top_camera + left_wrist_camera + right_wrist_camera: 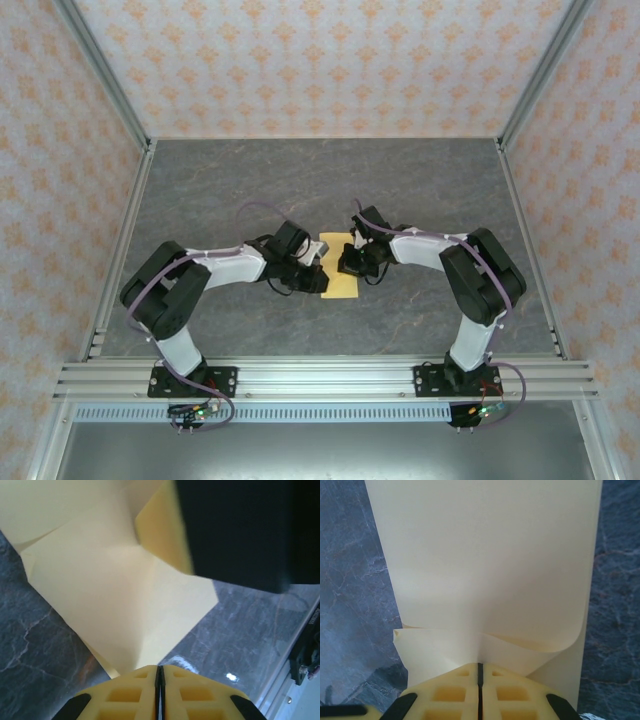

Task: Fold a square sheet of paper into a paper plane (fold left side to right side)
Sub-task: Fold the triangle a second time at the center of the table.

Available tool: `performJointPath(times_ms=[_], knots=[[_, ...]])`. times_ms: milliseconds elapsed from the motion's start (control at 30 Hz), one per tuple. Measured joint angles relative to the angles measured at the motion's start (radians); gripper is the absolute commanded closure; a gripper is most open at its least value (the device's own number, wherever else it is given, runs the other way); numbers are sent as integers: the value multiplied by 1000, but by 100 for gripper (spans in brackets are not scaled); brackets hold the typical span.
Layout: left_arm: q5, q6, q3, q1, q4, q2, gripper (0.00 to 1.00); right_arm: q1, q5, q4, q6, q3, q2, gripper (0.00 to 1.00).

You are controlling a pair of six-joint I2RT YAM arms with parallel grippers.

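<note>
The square sheet of paper (340, 287) lay on the table (250, 190), long axis near-to-far, between both pincers (each clenched on it): left gripper (159, 668) at its left edge, right gripper (480, 665) at its right.

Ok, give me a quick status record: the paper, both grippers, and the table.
paper: square sheet of paper, yellow, partly folded, lying between the two arms
left: left gripper shut, pinching a corner of the sheet
right: right gripper shut on an edge of the sheet that curls over
paper state: not flat; creases show in the left wrist view
surface: grey marbled table
</note>
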Motion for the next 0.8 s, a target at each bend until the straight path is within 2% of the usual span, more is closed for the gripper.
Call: performJointPath(times_ms=[233, 500, 800], knots=[[-22, 3, 0, 0, -1, 43, 90, 0, 2, -5, -8, -5, -16, 91], [-37, 3, 0, -3, -2, 43, 91, 31, -9, -26, -21, -27, -117, 93], [-59, 3, 11, -12, -21, 43, 91, 56, -43, 3, 0, -45, -93, 93]])
